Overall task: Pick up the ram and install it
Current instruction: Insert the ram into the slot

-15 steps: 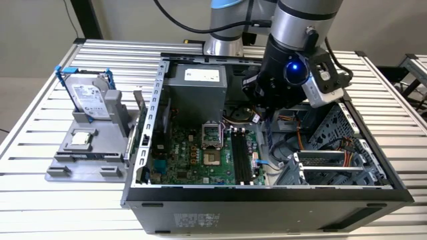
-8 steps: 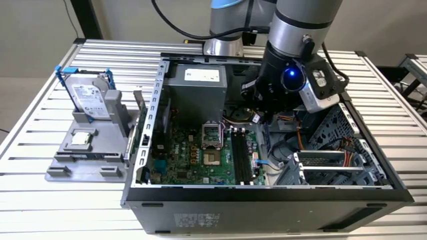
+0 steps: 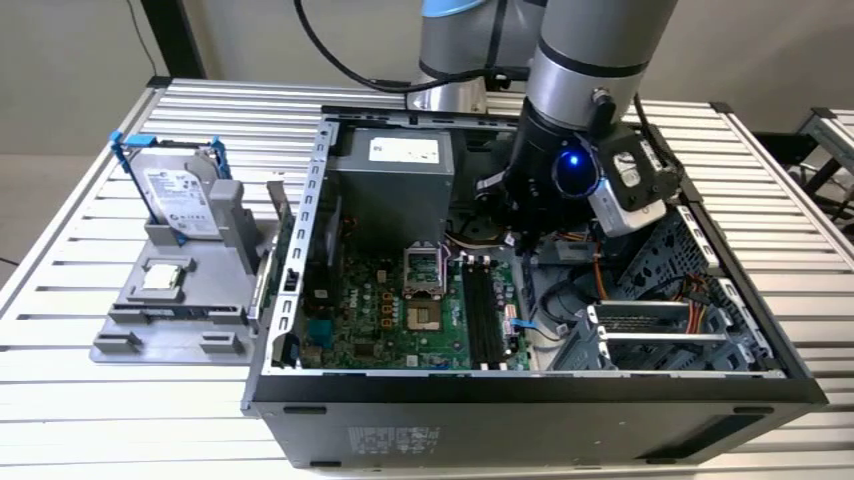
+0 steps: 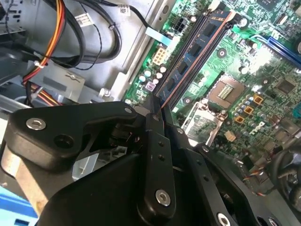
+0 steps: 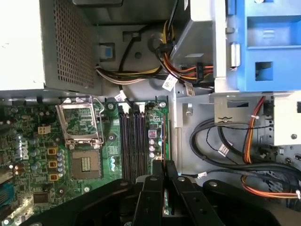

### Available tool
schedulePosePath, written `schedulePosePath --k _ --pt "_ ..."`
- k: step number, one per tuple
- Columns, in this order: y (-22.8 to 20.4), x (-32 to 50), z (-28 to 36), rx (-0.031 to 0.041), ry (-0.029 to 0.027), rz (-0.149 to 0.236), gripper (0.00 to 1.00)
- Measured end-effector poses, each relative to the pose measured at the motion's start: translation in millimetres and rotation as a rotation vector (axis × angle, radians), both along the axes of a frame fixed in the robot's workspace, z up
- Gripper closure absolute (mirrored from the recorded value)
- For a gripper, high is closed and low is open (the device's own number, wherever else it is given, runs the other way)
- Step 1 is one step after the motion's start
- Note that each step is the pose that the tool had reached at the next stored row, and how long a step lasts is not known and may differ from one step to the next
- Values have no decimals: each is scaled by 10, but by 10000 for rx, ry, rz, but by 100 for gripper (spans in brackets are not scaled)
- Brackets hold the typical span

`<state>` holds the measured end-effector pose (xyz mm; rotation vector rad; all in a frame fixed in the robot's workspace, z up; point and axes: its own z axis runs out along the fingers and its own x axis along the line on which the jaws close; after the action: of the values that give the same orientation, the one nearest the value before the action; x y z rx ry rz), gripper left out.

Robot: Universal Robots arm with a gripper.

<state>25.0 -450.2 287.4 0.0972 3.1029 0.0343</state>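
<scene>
Arm inside open computer case

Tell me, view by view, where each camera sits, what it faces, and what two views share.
Exterior view: off the arm, above the open computer case, looking down at the arm; hard drive at the exterior view's left.
First wrist view: on the wrist, facing the motherboard's memory slots; gripper holding the ram.
Second wrist view: on the wrist, facing along the slots; gripper shows.
Shared: both wrist views show the processor socket.
</scene>
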Motion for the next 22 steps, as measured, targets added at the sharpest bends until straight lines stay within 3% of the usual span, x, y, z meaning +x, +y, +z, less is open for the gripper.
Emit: schedulePosePath --k 22 --pt "1 -50 -401 -7 -3 282 100"
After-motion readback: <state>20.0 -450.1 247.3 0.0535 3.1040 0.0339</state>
